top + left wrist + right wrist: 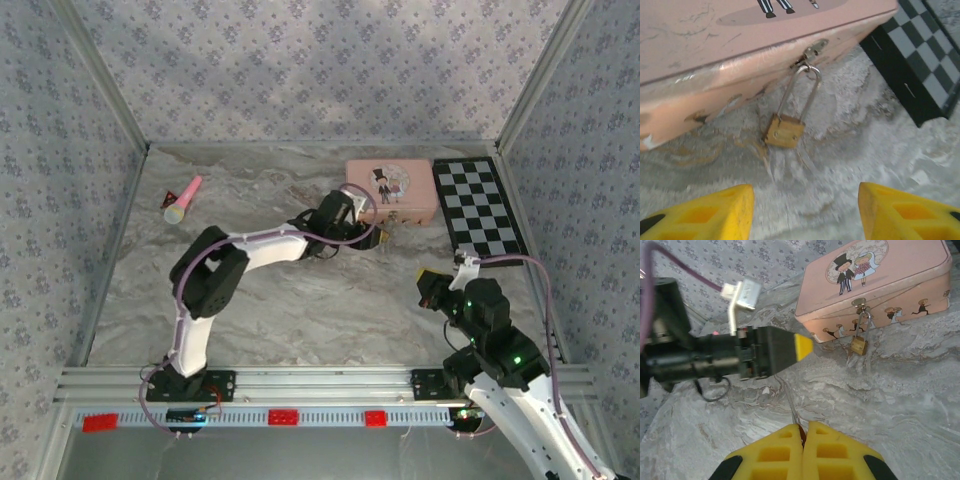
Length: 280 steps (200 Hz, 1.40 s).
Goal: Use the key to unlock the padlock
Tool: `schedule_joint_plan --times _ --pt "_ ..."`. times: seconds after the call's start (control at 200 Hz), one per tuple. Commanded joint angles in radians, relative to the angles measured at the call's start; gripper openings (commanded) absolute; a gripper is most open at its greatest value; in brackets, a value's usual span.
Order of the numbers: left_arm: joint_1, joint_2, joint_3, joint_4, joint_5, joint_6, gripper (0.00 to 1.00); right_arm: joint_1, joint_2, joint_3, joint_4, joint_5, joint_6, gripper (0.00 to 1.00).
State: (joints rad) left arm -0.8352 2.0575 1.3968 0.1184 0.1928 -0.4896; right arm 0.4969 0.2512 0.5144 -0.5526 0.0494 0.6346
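one tiny, light, swingy padlock (784,131) hangs off the hasp (812,50) of the pink tin (715,65), so we'd grab its brass body with our wide-open left gripper (805,200), right gripper (804,432) pinching the thin key (792,407).

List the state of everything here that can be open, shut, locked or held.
pink rectangular tin: lid shut, hasp fastened by the padlock.
small brass padlock: shackle closed through the tin's hasp, body lying on the table.
thin silver key: pinched in the right gripper, blade pointing outward, apart from the padlock.
left gripper: open, empty, facing the padlock.
right gripper: shut on the key.
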Motion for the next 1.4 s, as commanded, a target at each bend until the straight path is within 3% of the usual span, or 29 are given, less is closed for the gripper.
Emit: schedule_joint_plan --times 0.0,0.255,0.74,1.064,1.394 --pt "-0.015 0.073 0.101 -0.022 -0.084 0.034 0.57 -0.005 -0.017 -0.013 -0.029 0.002 0.017 0.0" --pt "-0.051 0.226 0.257 -0.085 -0.231 0.051 0.57 -0.011 -0.031 -0.022 -0.023 -0.02 0.007 0.0" --pt "-0.056 0.367 0.43 -0.172 -0.287 0.033 0.52 -0.026 -0.061 -0.062 0.005 -0.073 0.013 0.0" --pt "-0.063 0.348 0.421 -0.173 -0.249 0.01 0.27 -0.035 -0.063 -0.07 0.003 -0.081 0.013 0.0" --pt "-0.069 0.262 0.316 -0.09 -0.254 -0.05 0.18 -0.043 -0.057 -0.101 0.027 -0.112 0.055 0.0"
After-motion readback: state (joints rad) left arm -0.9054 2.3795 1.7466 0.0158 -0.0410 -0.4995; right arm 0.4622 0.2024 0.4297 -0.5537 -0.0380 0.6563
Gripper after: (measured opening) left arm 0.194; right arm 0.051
